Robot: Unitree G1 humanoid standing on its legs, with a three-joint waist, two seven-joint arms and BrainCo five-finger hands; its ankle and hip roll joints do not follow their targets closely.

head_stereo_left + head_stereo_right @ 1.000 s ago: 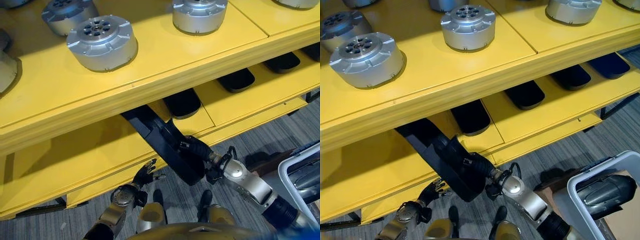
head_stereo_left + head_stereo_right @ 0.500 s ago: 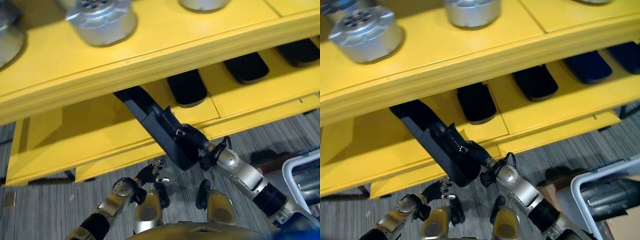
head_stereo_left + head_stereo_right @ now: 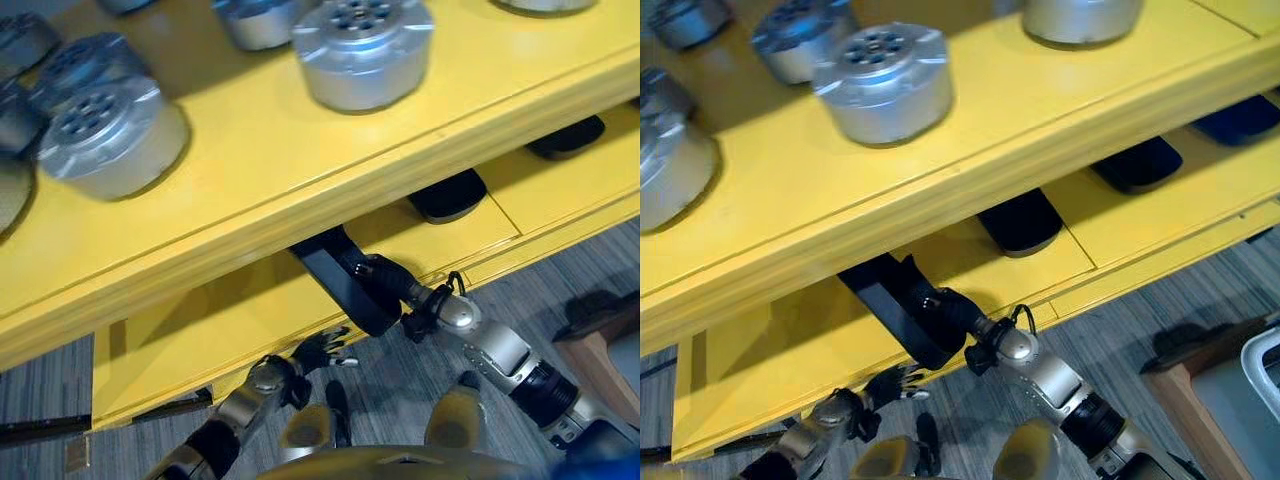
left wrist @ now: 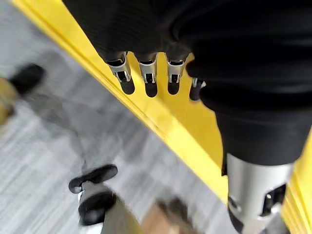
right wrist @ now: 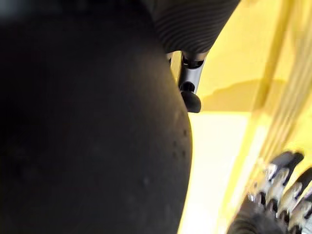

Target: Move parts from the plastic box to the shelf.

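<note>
Right robot hand (image 3: 385,281) still clamped on black part (image 3: 338,280), now pushed deeper onto yellow shelf (image 3: 300,170) lower tier; nearly placed. Left robot hand (image 3: 318,351) spread, idle below the shelf.

On the lower shelf (image 3: 200,330) we see open yellow floor to the left of the long black part (image 3: 340,280), while to its right flat black pads (image 3: 448,195) lie in a row, with bare strips between them. The upper shelf (image 3: 250,180) overhangs that bay, so entry is from the front edge. Our right hand (image 3: 385,283) grips the part at that edge, and our left hand (image 3: 320,352) hangs with relaxed fingers just in front, below the lip.
</note>
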